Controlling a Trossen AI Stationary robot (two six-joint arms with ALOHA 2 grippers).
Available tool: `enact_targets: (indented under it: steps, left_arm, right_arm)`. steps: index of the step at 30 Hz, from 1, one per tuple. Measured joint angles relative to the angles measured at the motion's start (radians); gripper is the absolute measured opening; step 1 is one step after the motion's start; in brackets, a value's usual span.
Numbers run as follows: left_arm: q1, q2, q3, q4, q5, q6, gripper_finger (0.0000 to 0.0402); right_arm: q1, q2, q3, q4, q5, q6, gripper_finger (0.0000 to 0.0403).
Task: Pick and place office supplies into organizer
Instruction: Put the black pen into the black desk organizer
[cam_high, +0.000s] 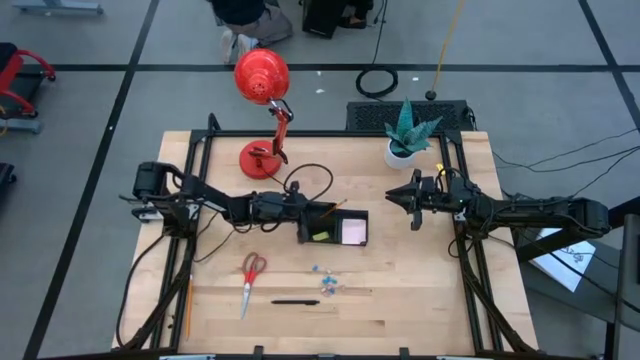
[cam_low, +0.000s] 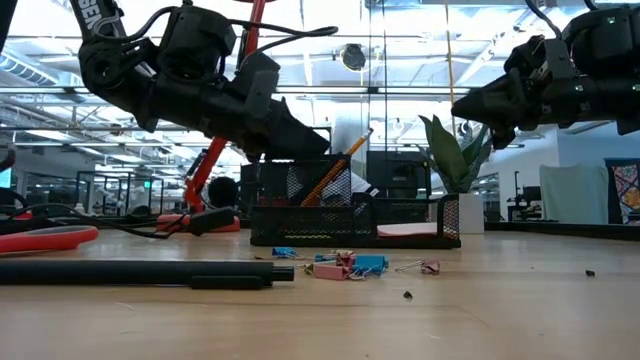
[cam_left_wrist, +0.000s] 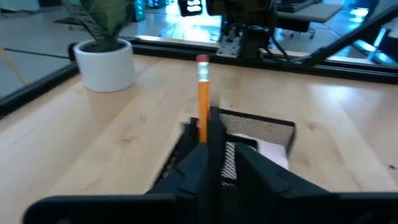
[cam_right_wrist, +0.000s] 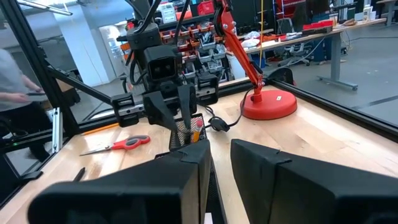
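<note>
Supplies still loose lie nearest: a black pen (cam_high: 295, 301) along the near edge, red-handled scissors (cam_high: 250, 277) to its left, and a scatter of tiny clips (cam_high: 325, 280) just short of the organizer (cam_high: 333, 227). The pen looks light, stiff and apt to roll, so I would take it across its middle; the scissors are heavier at the handles and best pinched near the pivot; the clips are small and fiddly. Farther in, the organizer sits mid-table with a pale sticky-note pad (cam_high: 353, 231) in its right compartment and a yellow-green piece (cam_high: 320, 236) in the left. The left gripper (cam_high: 309, 211) hovers at the organizer's left end, where the orange pencil (cam_left_wrist: 203, 99) stands tilted in the mesh cup (cam_low: 302, 185); its fingers lie close beside the pencil, and they have let go of it. The right gripper (cam_high: 397, 197) waits to the right, well apart, fingers nearly together and empty. The cup's inside is hidden.
</note>
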Motion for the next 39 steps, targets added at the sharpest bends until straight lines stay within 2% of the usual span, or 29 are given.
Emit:
enact_targets:
  steps: [4,7,10,12,15,19,22,26,31,36,39]
  left_arm:
    - [-0.001,-0.002,-0.001,0.001,0.009,-0.001,0.0125]
    - [-0.005,-0.005,-0.001,0.011,0.014,0.058,0.0142]
    - [-0.017,-0.058,0.002,0.013,0.016,0.161,0.0148]
    - [-0.025,-0.134,0.012,-0.006,0.013,0.213,0.0149]
    - [-0.037,-0.277,0.034,-0.165,-0.031,0.232,0.0149]
    - [-0.108,-0.481,0.11,-0.497,-0.104,0.211,0.0149]
    - [-0.212,-0.57,0.182,-0.742,-0.188,0.211,0.0134]
    - [-0.36,-0.602,0.255,-0.939,-0.285,0.179,0.0081]
    - [-0.488,-0.591,0.27,-1.026,-0.303,0.079,0.0009]
    - [-0.561,-0.55,0.27,-1.058,-0.302,0.033,0.0015]
    - [-0.572,-0.517,0.27,-1.069,-0.305,-0.013,0.0005]
  right_arm:
    - [0.0,0.0,0.0,-0.001,0.0,0.002,0.0059]
    - [0.0,0.0,0.0,-0.001,0.0,0.002,0.0059]
    - [0.0,0.0,0.0,-0.001,0.0,0.002,0.0059]
    - [0.0,0.0,0.0,-0.001,0.0,0.002,0.0059]
    - [0.0,0.0,0.0,-0.002,0.0,0.002,0.0059]
    - [0.0,0.0,0.0,-0.002,0.0,0.002,0.0059]
    - [0.0,0.0,0.0,-0.003,0.0,0.002,0.0059]
    - [0.0,0.0,0.0,-0.003,0.0,0.002,0.0059]
    - [0.0,0.0,0.0,-0.004,0.0,0.006,0.0059]
    - [0.0,0.001,0.0,-0.024,0.0,0.006,0.0059]
    - [0.0,0.001,0.0,-0.033,0.0,0.006,0.0059]
